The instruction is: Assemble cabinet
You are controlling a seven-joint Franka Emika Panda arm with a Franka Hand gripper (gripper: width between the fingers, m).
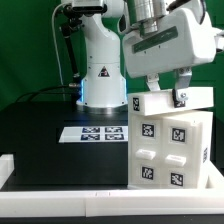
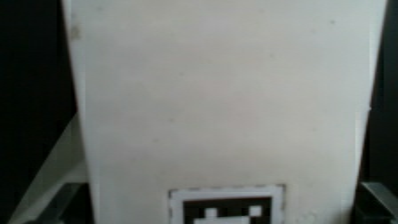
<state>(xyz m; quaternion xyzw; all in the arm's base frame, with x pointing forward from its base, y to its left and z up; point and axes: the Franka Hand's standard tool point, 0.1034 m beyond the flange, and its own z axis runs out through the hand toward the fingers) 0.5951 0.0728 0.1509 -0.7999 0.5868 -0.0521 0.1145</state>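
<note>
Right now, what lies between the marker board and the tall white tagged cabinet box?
Only bare black table separates the marker board from the white tagged cabinet box, seen in the exterior view.

the hand (image 1: 178, 92) grips a white drawer block (image 1: 172, 103) at the top of the cabinet (image 1: 172, 150) right beneath it; the marker board (image 1: 95, 132) lies off beside on the black counter (image 1: 50, 140).

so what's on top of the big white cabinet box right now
A smaller white tagged piece sits tilted on top of the cabinet box, with the gripper down at it. Whether the gripper is shut on the piece can't be seen, nor the box's top face beneath.
</note>
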